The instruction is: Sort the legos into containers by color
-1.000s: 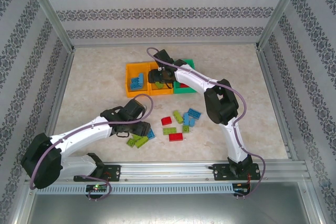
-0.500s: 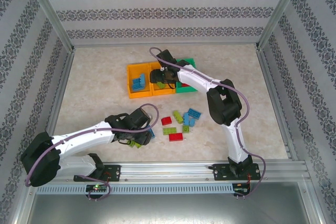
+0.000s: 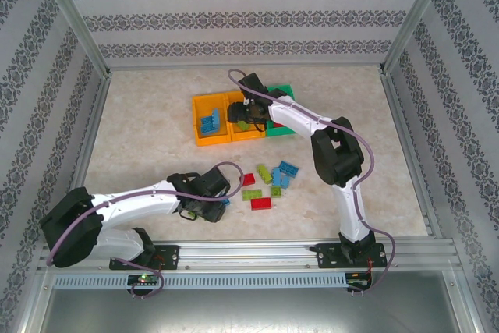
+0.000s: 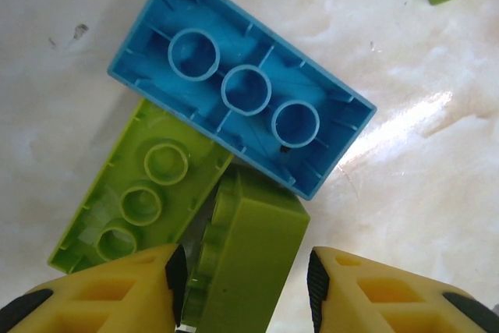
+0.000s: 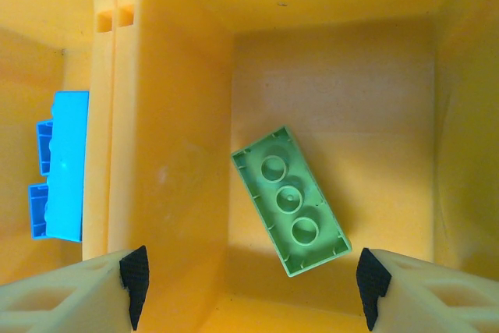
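My left gripper (image 3: 212,202) (image 4: 245,290) is low over the table and open, its pads either side of a lime lego (image 4: 253,251) lying on its side; the right pad is clear of it. An upturned blue lego (image 4: 242,91) and a second lime lego (image 4: 140,193) touch it. My right gripper (image 3: 245,117) (image 5: 249,290) hangs open over the middle orange container (image 3: 253,135) (image 5: 351,99), where a green lego (image 5: 290,202) lies upside down. The left orange container (image 3: 198,118) (image 5: 31,76) holds blue legos (image 3: 209,123) (image 5: 61,165). A green container (image 3: 286,93) stands to the right.
Loose legos lie between the arms: red ones (image 3: 247,179) (image 3: 261,203), lime ones (image 3: 265,173) (image 3: 251,194) and blue ones (image 3: 288,168) (image 3: 281,180). Metal frame rails and patterned walls ring the table.
My left gripper has swung nearer and lower onto the lime and blue cluster. My right gripper and the three containers have shifted slightly to the right.
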